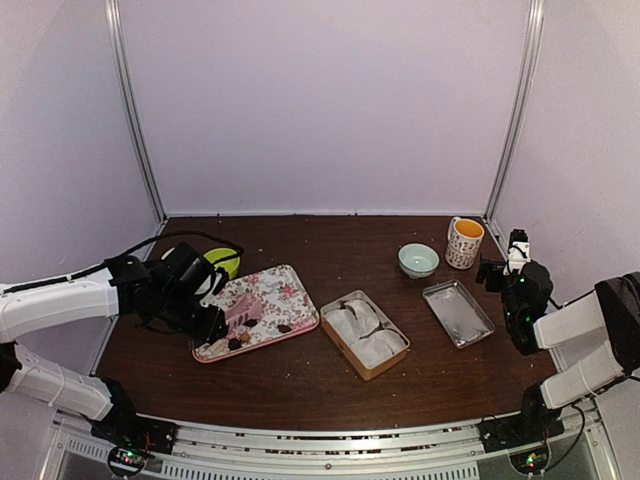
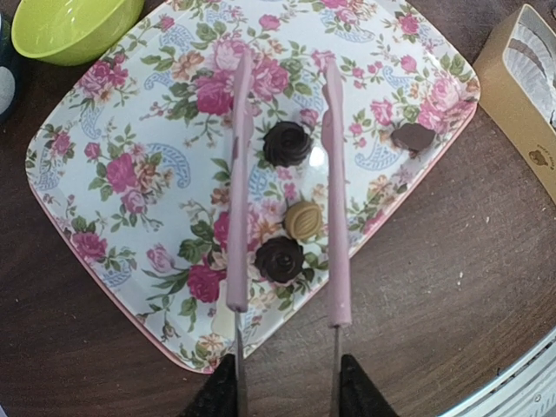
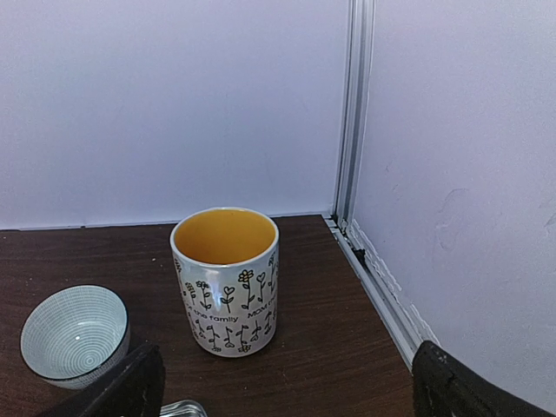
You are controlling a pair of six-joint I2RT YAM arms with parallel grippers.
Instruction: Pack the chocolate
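Several chocolate pieces lie on a floral tray (image 2: 113, 174): a dark rose-shaped one (image 2: 287, 143), a tan one (image 2: 303, 220), another dark rose (image 2: 279, 259) and a dark piece (image 2: 413, 136) near the tray's right edge. My left gripper (image 2: 287, 387) is shut on pink tongs (image 2: 238, 174). The tongs' two arms are spread apart over the tray, with the first three pieces between them, untouched. In the top view the tray (image 1: 280, 290) sits left of centre. My right gripper (image 1: 505, 265) hovers open at the far right, holding nothing.
A cardboard box (image 1: 340, 347) lined with white paper cups stands right of the tray. Further right are a metal tray (image 1: 457, 313), a pale bowl (image 1: 418, 260) and a flower-printed mug (image 3: 226, 282). A green bowl (image 2: 74, 26) sits behind the floral tray.
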